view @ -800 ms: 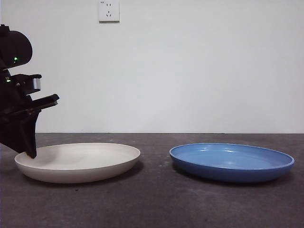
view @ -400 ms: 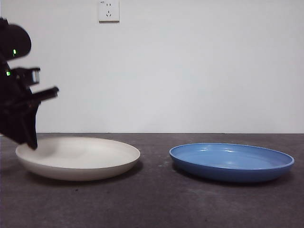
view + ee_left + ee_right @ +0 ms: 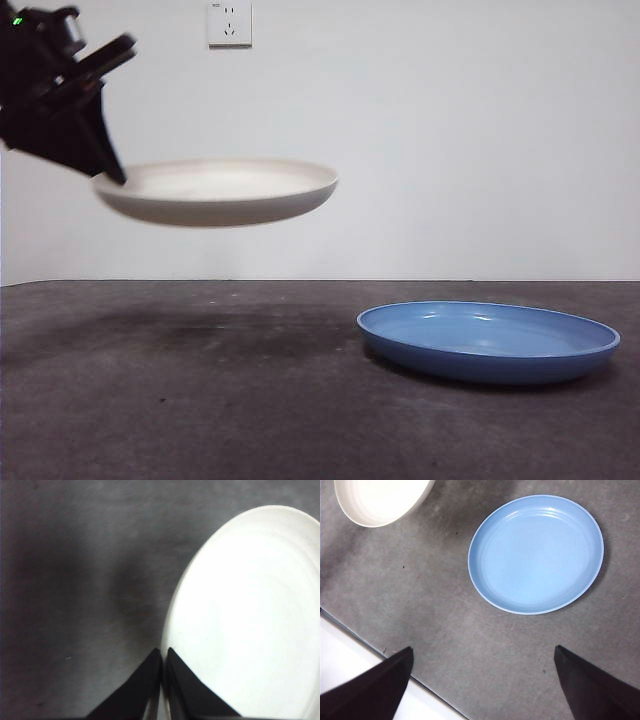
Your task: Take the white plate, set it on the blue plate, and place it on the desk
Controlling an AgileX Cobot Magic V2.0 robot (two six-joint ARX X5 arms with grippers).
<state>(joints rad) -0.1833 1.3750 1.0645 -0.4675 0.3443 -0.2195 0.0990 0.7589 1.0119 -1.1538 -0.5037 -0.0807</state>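
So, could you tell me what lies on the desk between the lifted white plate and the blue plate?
Only bare desk, per the right wrist view.

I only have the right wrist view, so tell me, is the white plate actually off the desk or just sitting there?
Observer: Off it. The front view shows the white plate hanging well above the desk.
Operator: What's holding it?
Observer: The left pincer, shut on the plate's rim.
Operator: Is it above the blue plate?
Observer: No. In the front view the blue plate sits off to the side with a clear gap.
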